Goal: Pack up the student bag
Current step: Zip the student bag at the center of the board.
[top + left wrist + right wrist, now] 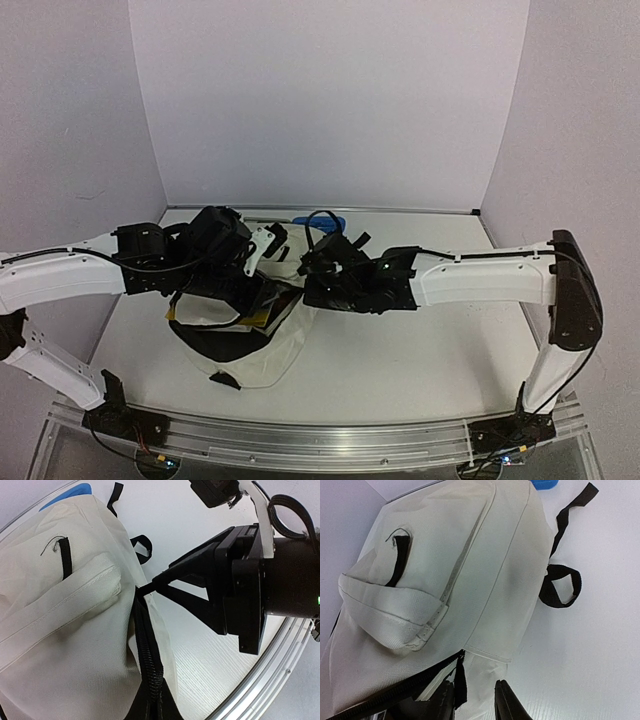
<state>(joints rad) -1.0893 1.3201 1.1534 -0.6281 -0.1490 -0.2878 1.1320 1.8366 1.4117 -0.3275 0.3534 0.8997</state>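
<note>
Nearest, an aluminium rail (pixel 300 447) runs along the near edge of the table (pixel 420 350) and carries both arm bases; just beyond it the student bag (pixel 262 352) lies flat on the table, left of centre, with its mouth open and the dark lining (pixel 225 340) exposed; a yellow edge shows at the opening, item not identifiable; both arms reach inward over the far part of the bag

Right gripper (pixel 475 692): positioned at the end of the black zipper (pixel 150 665); in the right wrist view its fingers (pixel 507 705) stand apart with a narrow gap, and the zipper pull (pixel 460 680) hangs in that gap, close against one finger; contact with the pull cannot be confirmed; in the left wrist view the tip of this gripper meets the pull at the zipper end

Left gripper (pixel 262 247): located above the bag, just left of the right gripper; its fingertips appear at the bottom centre of its own wrist view, at the zipper edge; jaws fully closed; whether fabric is clamped between them cannot be told

Beyond the grippers, a black strap loop (pixel 560 585) lies on the table beside the bag; farthest, a blue object (pixel 325 220) rests near the back wall
</note>
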